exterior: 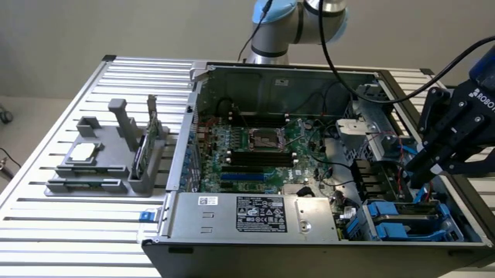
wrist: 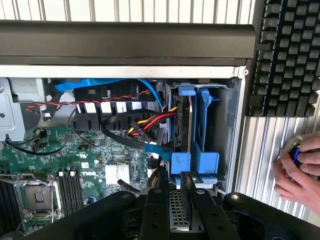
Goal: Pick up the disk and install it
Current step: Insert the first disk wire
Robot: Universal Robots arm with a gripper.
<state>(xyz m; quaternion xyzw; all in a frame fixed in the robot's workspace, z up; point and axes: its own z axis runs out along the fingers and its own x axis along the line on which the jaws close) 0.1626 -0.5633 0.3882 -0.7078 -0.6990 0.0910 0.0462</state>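
Observation:
The open computer case (exterior: 201, 87) lies on a slatted table. At its corner on the exterior view's right is the drive bay (exterior: 386, 223) with blue plastic rails. The disk (wrist: 183, 125) sits edge-on in that bay between the rails, seen as a dark slab (exterior: 404, 212) in the exterior view. My black gripper (exterior: 418, 176) hangs just above the bay. It is open by a narrow gap (wrist: 174, 202) and grips nothing. Grey perforated metal of the case shows through the gap.
Red, yellow, black and blue cables (wrist: 145, 122) run beside the bay. The grey power-supply box (exterior: 255, 214) and the motherboard (exterior: 263, 150) take up most of the case. A grey fixture (exterior: 101, 165) stands on the exterior view's left. A keyboard (wrist: 290, 50) and a person's hand (wrist: 297, 170) lie outside the case.

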